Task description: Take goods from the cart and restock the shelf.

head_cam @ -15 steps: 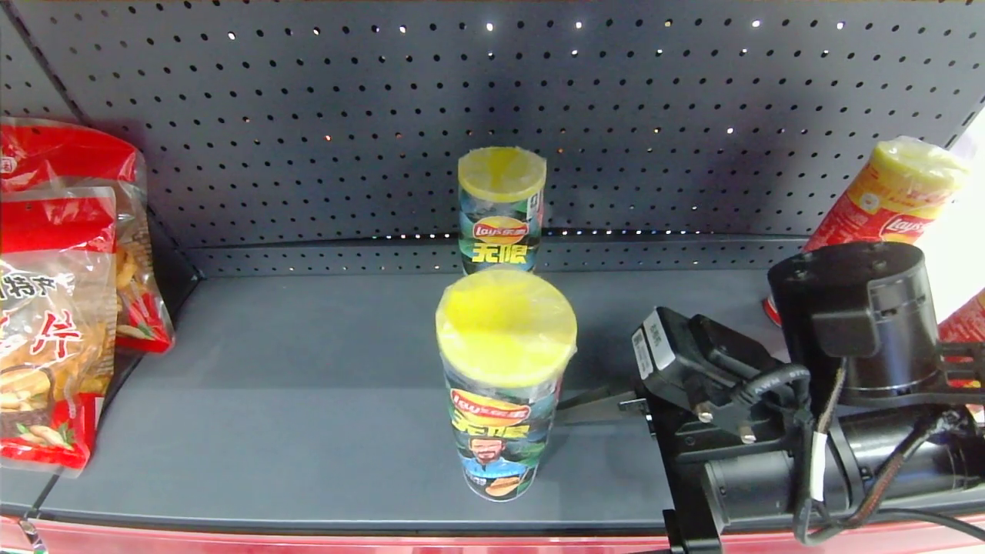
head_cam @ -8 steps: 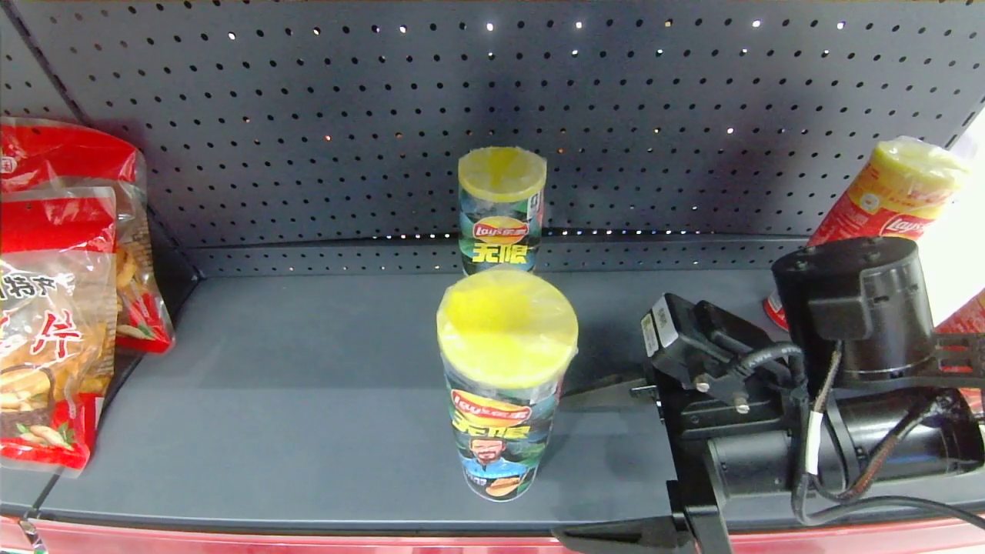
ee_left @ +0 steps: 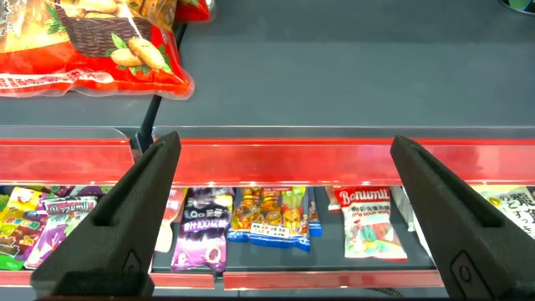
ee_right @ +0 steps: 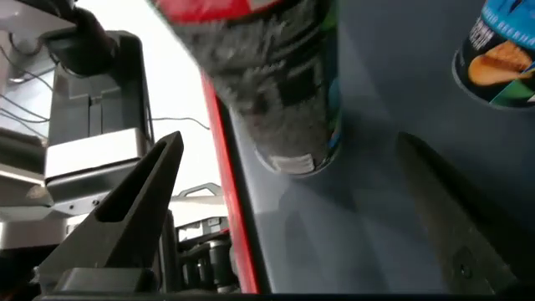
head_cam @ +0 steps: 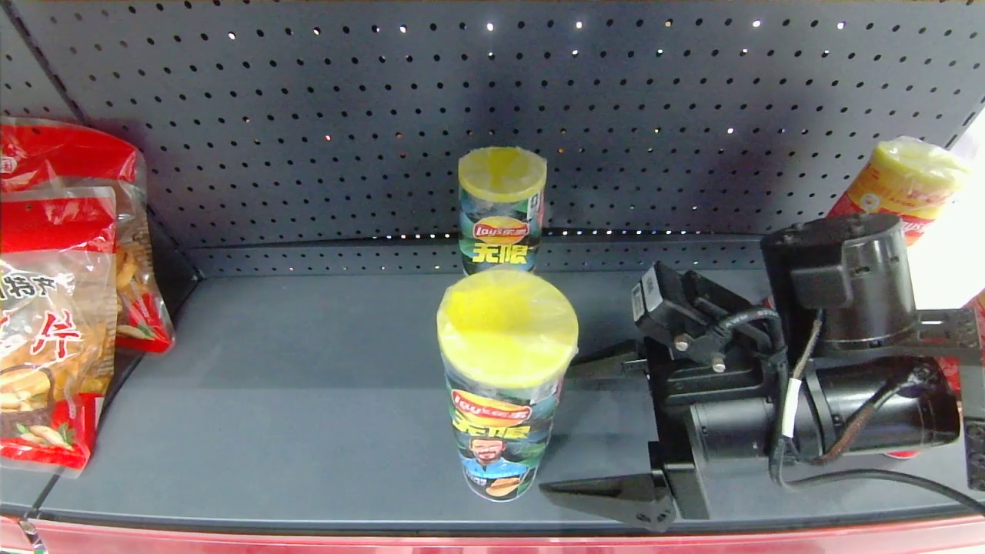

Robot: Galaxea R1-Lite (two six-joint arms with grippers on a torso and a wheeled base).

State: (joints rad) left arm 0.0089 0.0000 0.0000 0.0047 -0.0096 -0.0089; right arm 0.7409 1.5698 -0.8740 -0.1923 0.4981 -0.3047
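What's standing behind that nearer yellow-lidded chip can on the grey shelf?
A second yellow-lidded chip can stands upright behind the nearer can, by the perforated grey back panel. The nearer can's lid hides its base.

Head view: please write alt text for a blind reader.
A front can and a back can, both yellow-lidded, stand upright on a grey shelf; the open right gripper is beside the front can. Red snack bags sit at the left.

Front chip can (head_cam: 504, 385): yellow lid, dark printed body, upright, mid shelf (head_cam: 308, 400) nr front edge. 2nd can (head_cam: 500, 211), same look, upright, directly behind at shelf's rear.
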